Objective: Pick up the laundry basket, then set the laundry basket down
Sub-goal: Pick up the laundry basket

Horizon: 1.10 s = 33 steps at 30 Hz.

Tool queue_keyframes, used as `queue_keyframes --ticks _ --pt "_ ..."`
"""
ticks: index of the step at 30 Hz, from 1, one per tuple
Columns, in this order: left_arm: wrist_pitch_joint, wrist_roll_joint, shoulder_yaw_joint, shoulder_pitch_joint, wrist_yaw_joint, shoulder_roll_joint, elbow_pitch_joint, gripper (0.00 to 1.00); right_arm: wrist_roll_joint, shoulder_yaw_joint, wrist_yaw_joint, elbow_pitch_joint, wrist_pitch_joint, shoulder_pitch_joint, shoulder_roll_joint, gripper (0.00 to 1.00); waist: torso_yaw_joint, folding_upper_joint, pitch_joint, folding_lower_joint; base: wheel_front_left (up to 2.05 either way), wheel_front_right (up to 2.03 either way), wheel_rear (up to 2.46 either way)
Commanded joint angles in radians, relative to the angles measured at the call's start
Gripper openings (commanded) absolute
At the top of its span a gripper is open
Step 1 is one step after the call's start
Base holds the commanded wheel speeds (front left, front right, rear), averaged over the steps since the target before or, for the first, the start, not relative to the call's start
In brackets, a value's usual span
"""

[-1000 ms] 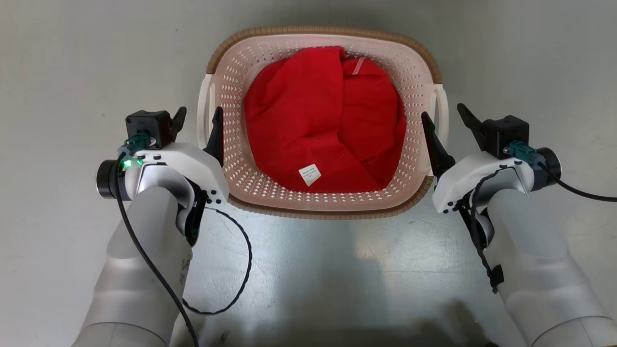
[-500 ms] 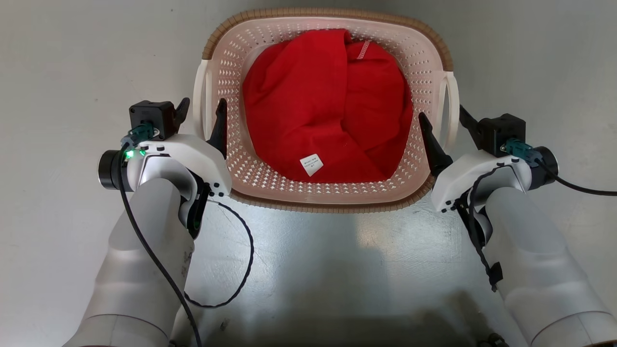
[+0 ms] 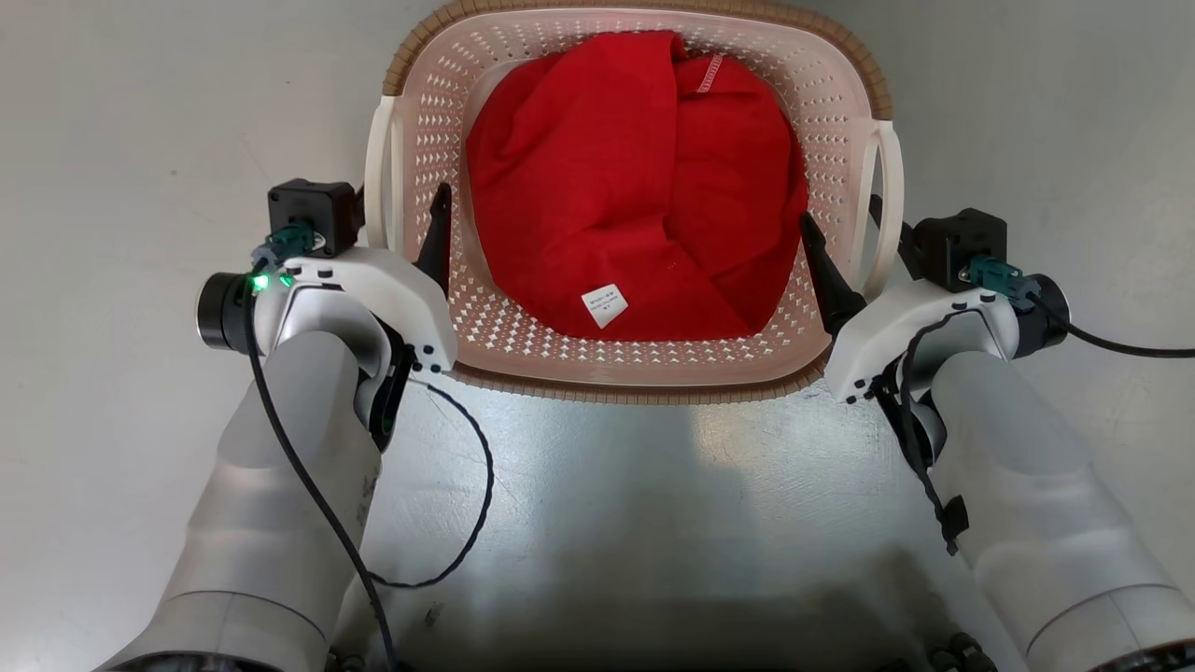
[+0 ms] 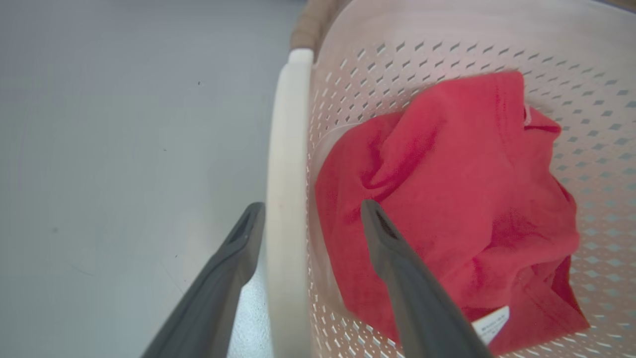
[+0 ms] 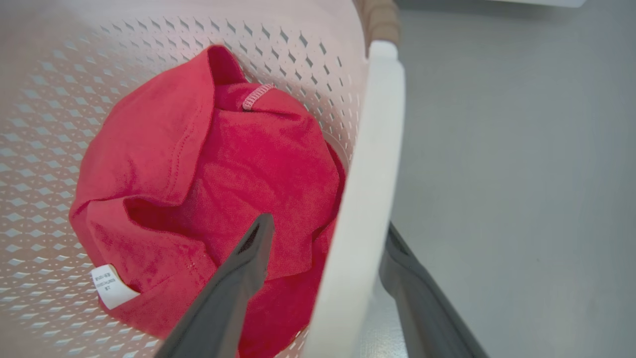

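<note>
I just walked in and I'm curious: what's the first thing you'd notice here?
A bright red cloth jumps out, heaped in the cream basket on the grey floor, top middle of the head view. Next come the left gripper and right gripper, jaws open, straddling the left handle and the right handle.

The left forearm (image 3: 280, 485) and right forearm (image 3: 1036, 495) reach forward from the lower corners of the head view, angled slightly inward. The left claw (image 3: 400, 194) is spread wide, both dark fingers pointing ahead, with a green light (image 3: 260, 280) glowing on its wrist. The right claw (image 3: 838, 210) mirrors it, its fingers equally far apart.
</note>
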Motion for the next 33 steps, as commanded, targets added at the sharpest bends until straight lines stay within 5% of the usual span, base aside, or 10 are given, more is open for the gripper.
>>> queue_keyframes --ticks 1,33 --pt "-0.006 0.008 0.011 0.013 0.003 0.025 0.003 1.00 0.014 0.025 0.006 0.006 -0.011 0.018 0.018 1.00 0.000 0.0000 0.002 0.0000 0.00 0.00 0.00" --pt "-0.006 -0.016 -0.046 -0.041 0.014 0.024 0.092 1.00 0.118 0.120 0.006 0.100 -0.011 -0.019 0.018 1.00 0.000 0.0000 0.000 0.0000 0.00 0.00 0.00"
